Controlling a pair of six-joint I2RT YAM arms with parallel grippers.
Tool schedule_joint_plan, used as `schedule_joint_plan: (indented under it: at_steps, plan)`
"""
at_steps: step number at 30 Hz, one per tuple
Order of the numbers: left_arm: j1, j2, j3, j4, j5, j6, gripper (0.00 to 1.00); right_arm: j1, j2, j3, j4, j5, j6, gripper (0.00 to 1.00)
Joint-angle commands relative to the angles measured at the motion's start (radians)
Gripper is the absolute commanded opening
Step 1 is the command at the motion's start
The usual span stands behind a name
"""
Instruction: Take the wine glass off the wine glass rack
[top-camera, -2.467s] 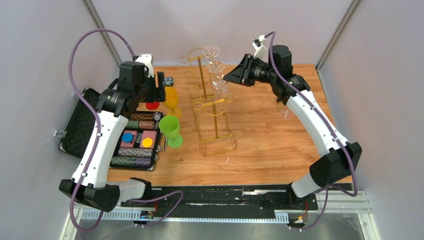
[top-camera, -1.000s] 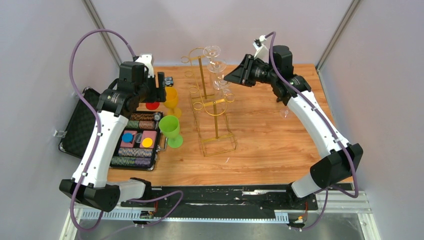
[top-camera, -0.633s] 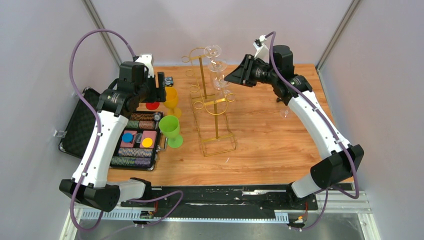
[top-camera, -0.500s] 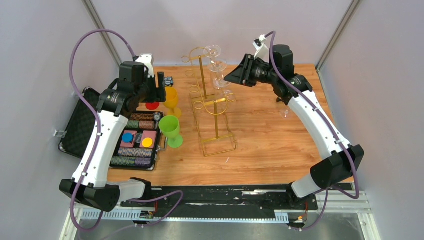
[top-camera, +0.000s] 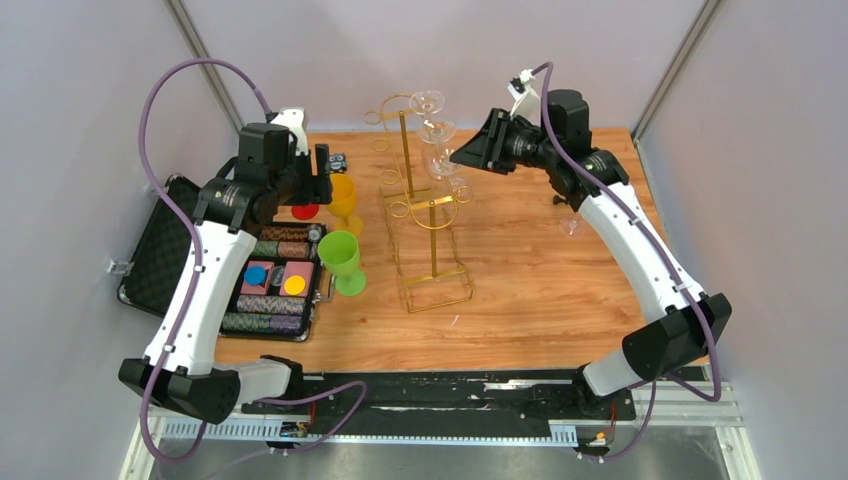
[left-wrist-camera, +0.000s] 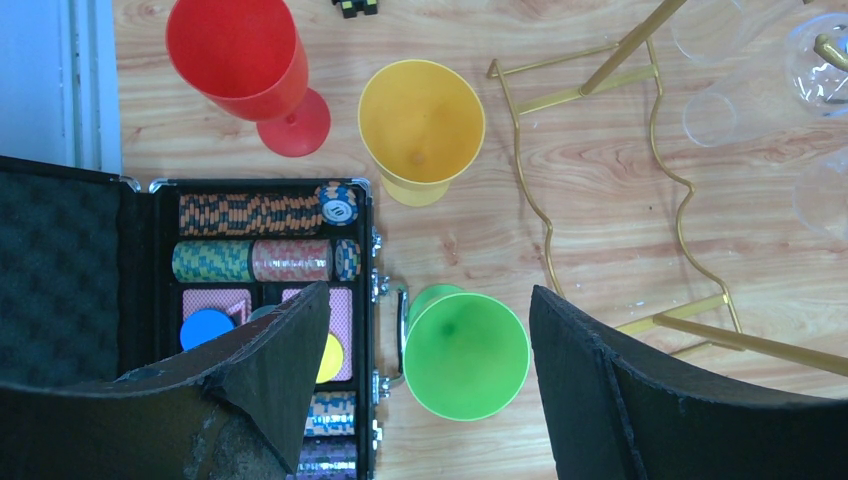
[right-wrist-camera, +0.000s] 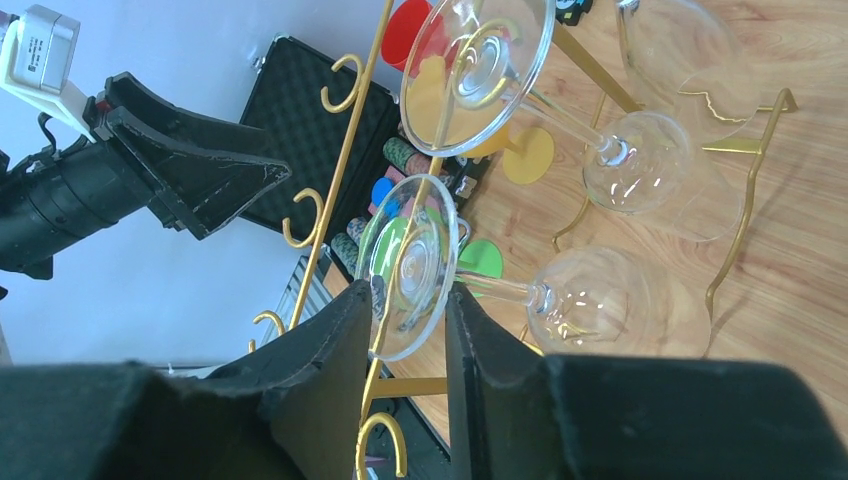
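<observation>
Wooden table (top-camera: 540, 280) bearing the wine glass rack (top-camera: 433, 235), a tall gold wire stand, near its centre. An open black case (top-camera: 165, 260) of poker chips lies well to the left of the rack. The left gripper (left-wrist-camera: 430, 295) hangs left of the rack above the goblets, its jaws wide apart and empty. The right gripper (right-wrist-camera: 408, 300) is at the rack's upper right side. Its jaws are narrowly apart, with the round foot (right-wrist-camera: 410, 255) of a wine glass (right-wrist-camera: 580, 290) hanging on the rack dipping into the gap. Whether the fingers press it cannot be told. A second glass (right-wrist-camera: 640, 150) hangs just beside it on the rack. Green (left-wrist-camera: 466, 355), yellow (left-wrist-camera: 421, 122) and red (left-wrist-camera: 235, 45) goblets stand left of the rack.
</observation>
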Motion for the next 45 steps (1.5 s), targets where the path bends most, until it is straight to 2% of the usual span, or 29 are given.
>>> schedule_joint_plan:
  at_steps: [1,45]
  plan:
    - [0.005,-0.006,0.017,0.020,0.005,0.007,0.81,0.007,-0.053,0.063,0.023,0.003,-0.020,0.32]
    - [0.005,-0.017,0.003,0.023,0.024,0.010,0.82,0.043,0.020,0.100,0.035,-0.033,0.069,0.31]
